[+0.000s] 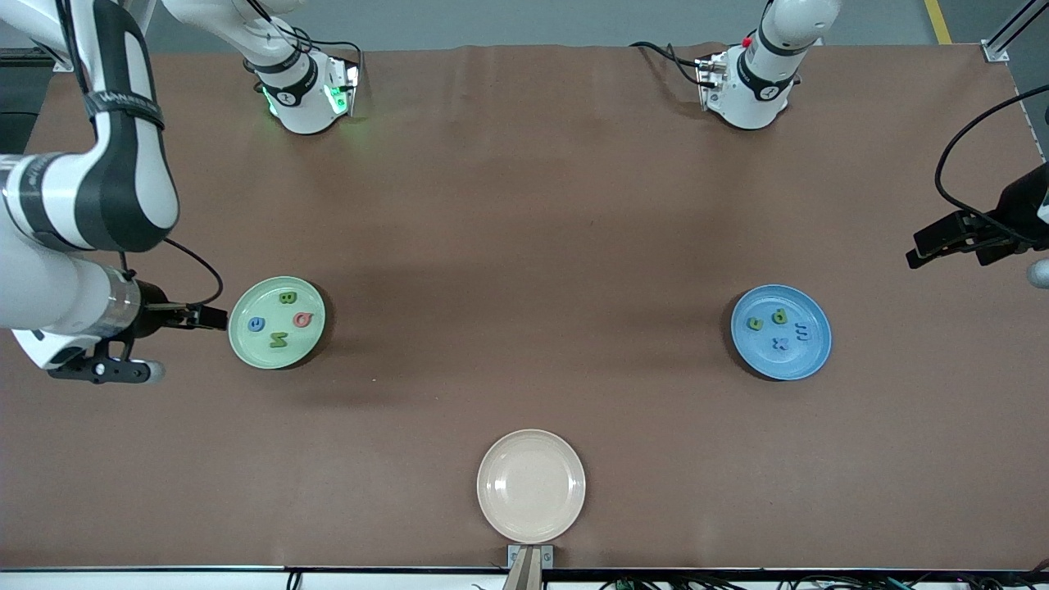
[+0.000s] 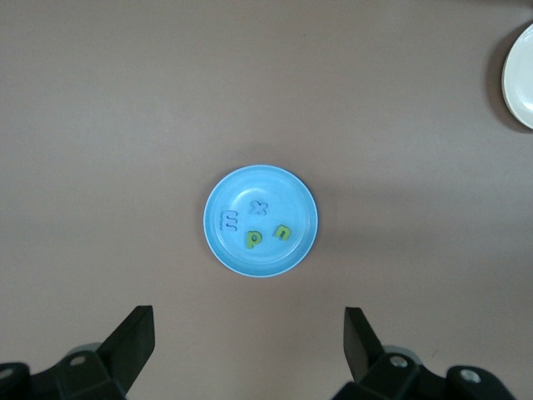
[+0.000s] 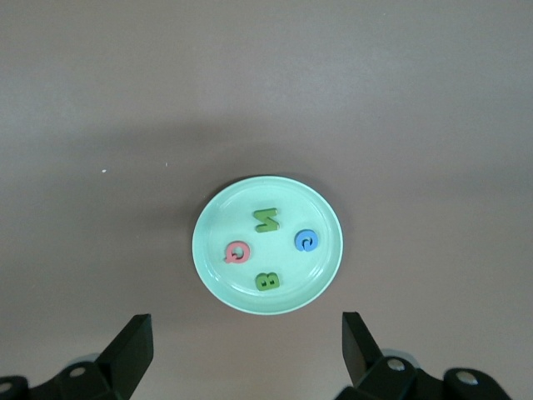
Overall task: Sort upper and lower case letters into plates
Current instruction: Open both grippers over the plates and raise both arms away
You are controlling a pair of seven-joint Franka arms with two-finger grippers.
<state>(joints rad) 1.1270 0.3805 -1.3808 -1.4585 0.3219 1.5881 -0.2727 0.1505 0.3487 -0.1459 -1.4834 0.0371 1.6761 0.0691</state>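
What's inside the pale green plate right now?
Four letters lie in the pale green plate: a green B, a red-pink Q, a green N and a blue G. None overlaps another; nothing is covered.

On the brown worktop (image 1: pixel 524 246) a pale green plate (image 1: pixel 246 344) lies toward the right arm's end, holding a green B (image 1: pixel 287 297), a red-pink Q (image 1: pixel 302 319), a blue G (image 1: pixel 257 324) and a green N (image 1: pixel 279 340). A blue plate (image 1: pixel 811 360) toward the left arm's end holds four small letters. A cream plate (image 1: pixel 531 524), nearest the camera, lies between them. The right hand (image 1: pixel 209 316) hangs beside the green plate; the left hand (image 1: pixel 942 242) hangs at the worktop's edge.
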